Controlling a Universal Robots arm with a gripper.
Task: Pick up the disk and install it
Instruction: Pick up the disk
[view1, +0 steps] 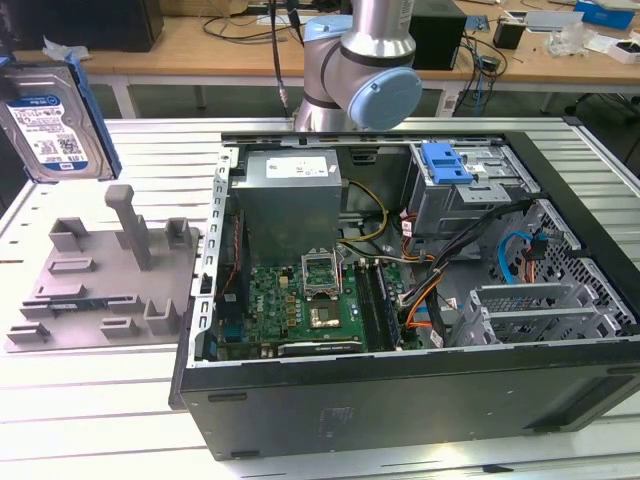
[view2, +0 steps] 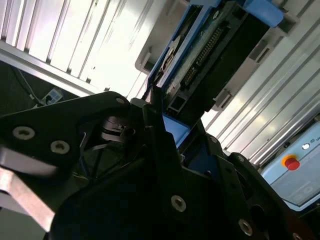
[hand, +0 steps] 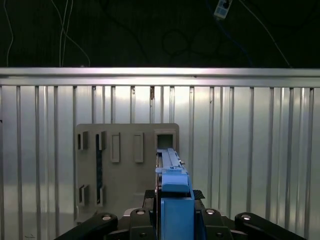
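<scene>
Table (view1: 110, 400): ribbed aluminium worktop across the whole scene, with a wooden bench (view1: 200, 45) strewn with cables behind it.
Computer case (view1: 400, 400): black tower on its side, panel off, on the exterior view's right of the table. Inside are a green motherboard (view1: 300, 300) and a grey power supply (view1: 290, 195).
Robot arm (view1: 365, 70): silver tube with a pale blue joint cap, rising behind the case.
Fixture plate (view1: 100, 280): grey moulded block with posts and slots, flat on the table just to the exterior view's left of the case.
Drive cage (view1: 470, 185): grey metal with a blue latch, seated in the far corner of the case on the exterior view's right, well apart from the drive.
Disk (view1: 50, 125): silver drive in its blue bracket, off the table and tilted, label toward the exterior camera, above and behind the fixture plate and clear of it. The first wrist view shows it edge-on over the plate.
Gripper (hand: 176, 215): black fingers (view2: 165, 150) half open on the blue bracket at one end of the disk, seen in both wrist views, one finger on each flat side.
</scene>
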